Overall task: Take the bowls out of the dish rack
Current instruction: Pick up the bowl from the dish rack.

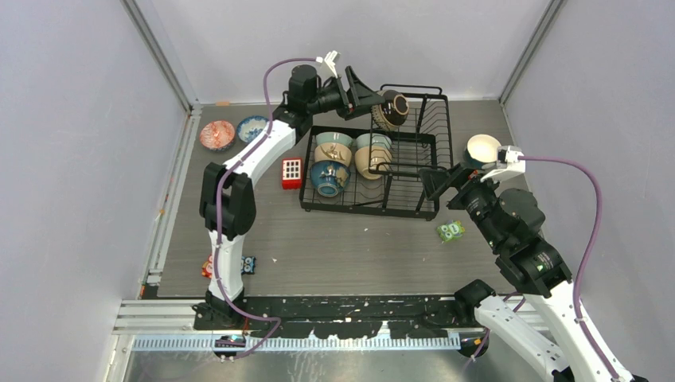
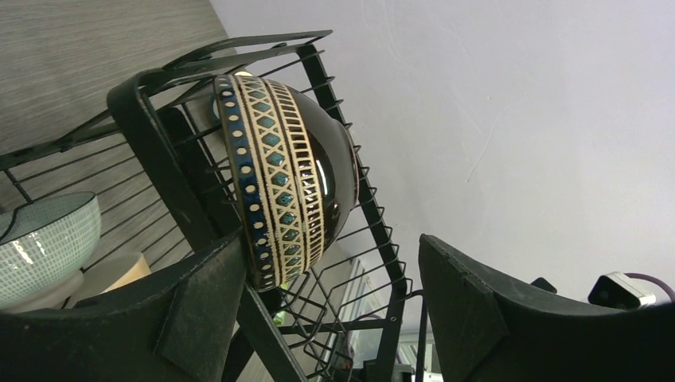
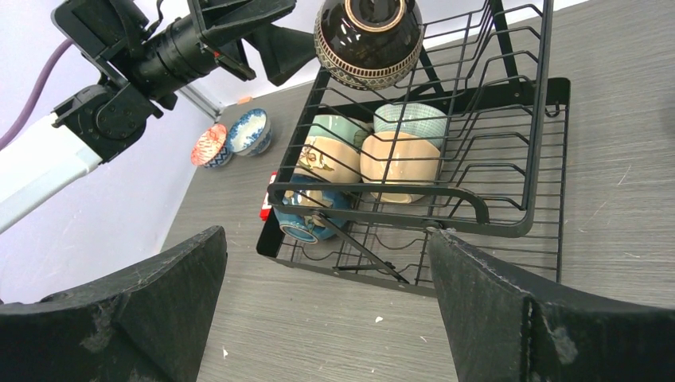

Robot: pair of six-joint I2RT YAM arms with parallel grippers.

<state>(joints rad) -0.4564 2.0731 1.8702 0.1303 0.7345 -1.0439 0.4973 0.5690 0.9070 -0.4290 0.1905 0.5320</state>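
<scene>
The dark brown, band-patterned ceramic bowl [image 2: 278,175] perches on the black wire dish rack's [image 3: 382,191] upper rim, between the left gripper's [image 1: 376,103] open jaws. Centre it before closing, then lift clear of the wires. The right gripper's [image 3: 326,239] jaws gape empty.

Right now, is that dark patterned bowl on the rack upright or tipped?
Tipped on its side: the dark patterned bowl leans on the upright wires of the dish rack, its rim facing sideways, not up.

- The space is enclosed by plain pale walls [image 1: 334,48].
- A grey wood-grain tabletop [image 1: 342,255] is laid between them.
- Metal posts [image 1: 159,52] are set in the corners.
</scene>
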